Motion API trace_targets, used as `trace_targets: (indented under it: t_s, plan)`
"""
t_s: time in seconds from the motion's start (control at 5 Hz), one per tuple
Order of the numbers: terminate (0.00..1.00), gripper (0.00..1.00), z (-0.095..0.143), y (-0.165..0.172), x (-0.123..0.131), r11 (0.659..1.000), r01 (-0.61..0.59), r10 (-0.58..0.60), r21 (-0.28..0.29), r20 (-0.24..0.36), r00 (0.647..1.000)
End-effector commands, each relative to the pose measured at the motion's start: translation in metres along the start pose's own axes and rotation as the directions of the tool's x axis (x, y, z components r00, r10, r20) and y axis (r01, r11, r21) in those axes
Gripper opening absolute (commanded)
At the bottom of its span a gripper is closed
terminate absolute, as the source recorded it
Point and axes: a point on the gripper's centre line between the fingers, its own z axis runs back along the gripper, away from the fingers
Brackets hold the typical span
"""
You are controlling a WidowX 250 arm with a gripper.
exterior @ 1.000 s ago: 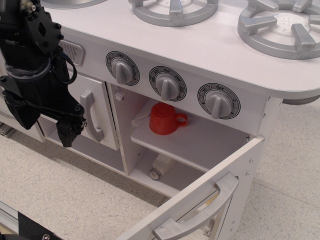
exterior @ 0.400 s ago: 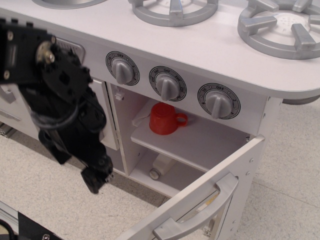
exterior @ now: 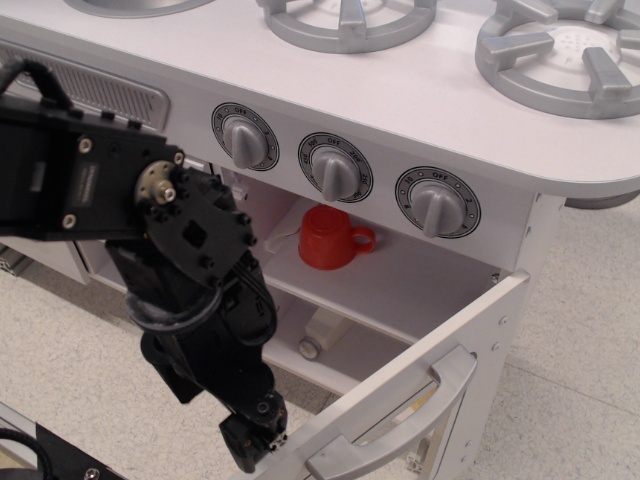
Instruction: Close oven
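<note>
The white toy oven (exterior: pixel 400 285) stands open, its inner shelf bare but for a red cup (exterior: pixel 330 238). Its large white door (exterior: pixel 420 385) swings out toward the lower right, with the silver-grey bar handle (exterior: pixel 400 425) on its outer face. My black gripper (exterior: pixel 250 440) hangs low in front of the oven opening, its tip next to the door's free edge at the bottom. The fingers are wide open with nothing between them. The arm hides the lower left part of the oven.
Three grey knobs (exterior: pixel 335 168) sit on the panel above the oven. Grey burner rings (exterior: pixel 560 55) lie on the white countertop. A speckled floor (exterior: pixel 70 370) stretches to the lower left. A black rail (exterior: pixel 40 455) runs along the bottom left corner.
My arm has swung from the left, in front of the small cabinet door, down and right to the oven door's free edge. The oven door has not moved.
</note>
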Motion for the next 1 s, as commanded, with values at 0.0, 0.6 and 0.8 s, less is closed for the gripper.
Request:
trace_targets:
  t_s: [0.0,0.6,0.8]
  plan:
    - [0.0,1.0,-0.012,-0.021,0.0,0.995,0.023,-0.028,0.098,0.048,0.998]
    - [0.0,1.0,-0.03,0.007,0.006,0.981,-0.021,0.011,0.194,0.052,0.999]
    - [0.0,1.0,-0.023,0.028,0.016,0.978,-0.058,0.045,0.202,0.067,0.997]
